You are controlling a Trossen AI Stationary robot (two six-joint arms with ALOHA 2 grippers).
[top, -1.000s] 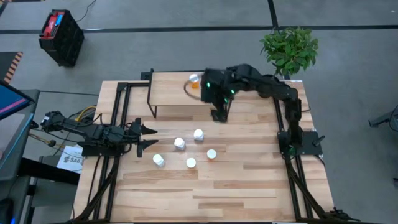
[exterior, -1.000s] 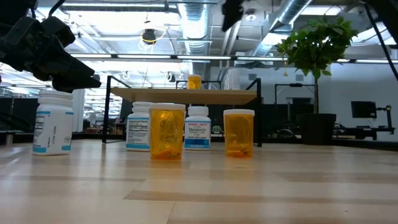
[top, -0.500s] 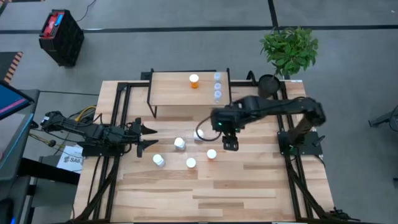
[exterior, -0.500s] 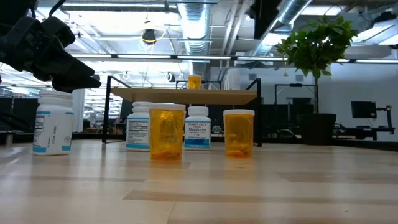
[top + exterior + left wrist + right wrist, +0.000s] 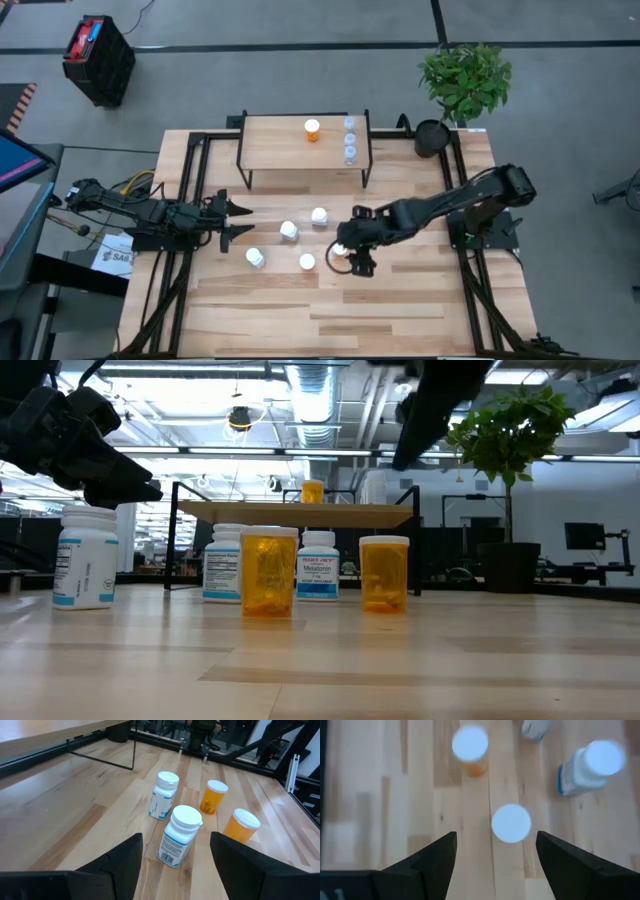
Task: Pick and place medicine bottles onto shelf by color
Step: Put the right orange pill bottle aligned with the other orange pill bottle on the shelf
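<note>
While the left gripper [image 5: 238, 221] waits near the left edge of the slatted wooden table [image 5: 400, 310], fingers apart and holding nothing, your right gripper [image 5: 352, 258] hangs over an orange medicine bottle with a white cap [image 5: 511, 822] in the middle of the table, its fingers [image 5: 435, 862] spread wide on either side and clear of it. Four more white-capped bottles stand loose around it: two white ones [image 5: 86, 557] [image 5: 318, 565], another white one [image 5: 224, 563] and a second orange one [image 5: 269, 571]. On the low shelf with a light wood top and thin black legs [image 5: 270, 150], by the table's far edge, you have one orange bottle [image 5: 313, 130] and three clear bluish bottles [image 5: 350, 138] near its right end.
</note>
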